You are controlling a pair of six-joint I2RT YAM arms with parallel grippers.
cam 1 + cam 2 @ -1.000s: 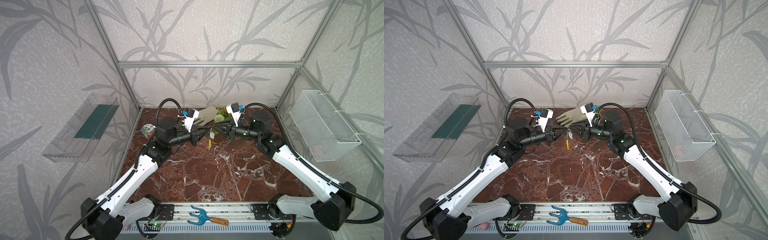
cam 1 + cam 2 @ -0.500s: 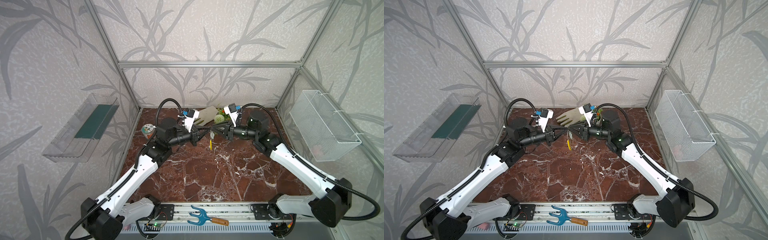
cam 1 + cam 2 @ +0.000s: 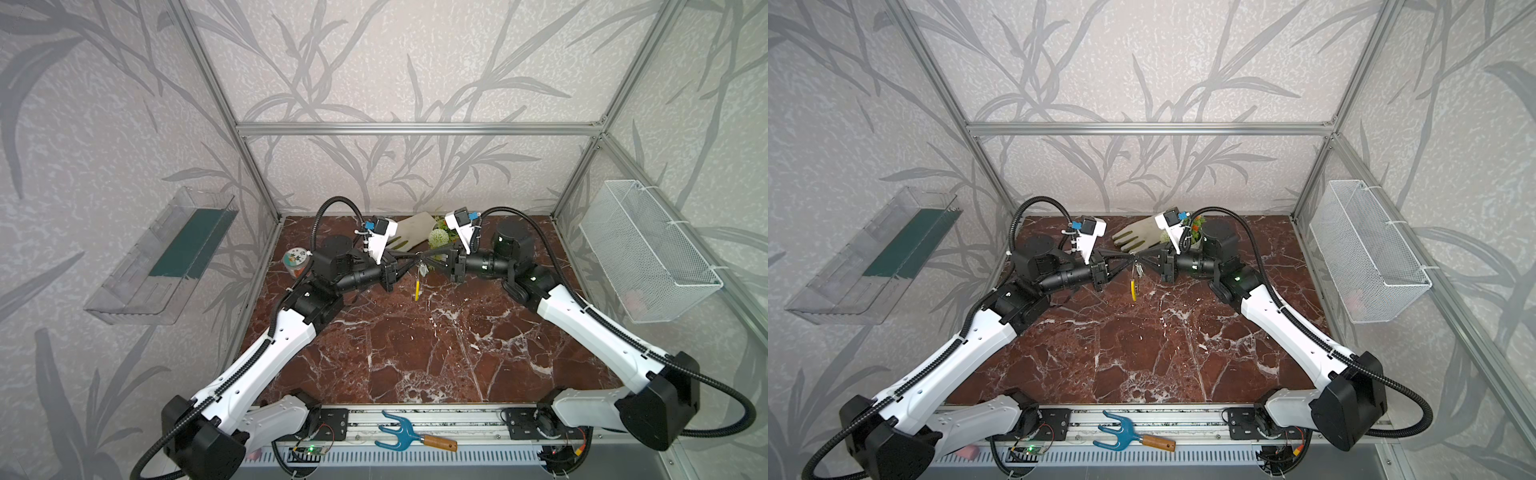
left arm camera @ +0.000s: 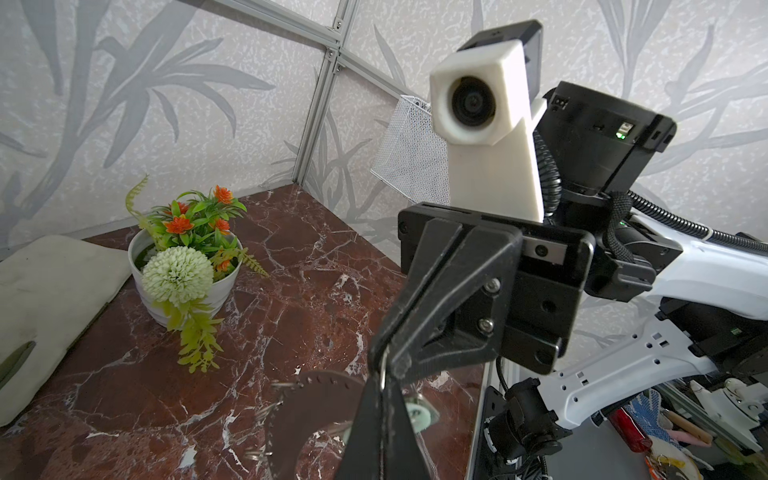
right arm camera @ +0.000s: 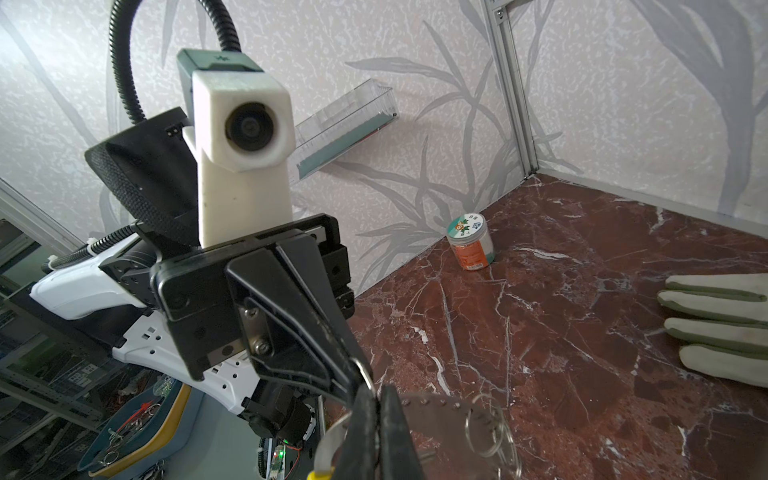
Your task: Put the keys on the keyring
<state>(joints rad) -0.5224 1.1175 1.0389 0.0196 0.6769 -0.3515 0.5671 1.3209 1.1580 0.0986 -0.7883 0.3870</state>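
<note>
Over the bench (image 3: 415, 353), at centre of the frame, left hand (image 3: 409, 266) & right hand (image 3: 428, 262) meet tip to tip, both pinched shut on the keyring (image 3: 416, 287) w/ yellow sleeve lowest, the keys (image 3: 422, 270) hanging just under, glove (image 3: 1138, 235) behind.

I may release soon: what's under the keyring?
Only marble table shows under the keyring, which hangs with its yellow sleeve lowest. The keys hang beside its upper part. Its top is covered by the left claw and right claw tips.

The table (image 3: 415, 353) is glossy veined marble, the glove (image 5: 715, 332) matt soft cloth, the basket (image 3: 648, 249) fine white wire mesh — the keyring (image 3: 1133, 289) thin shiny metal.
</note>
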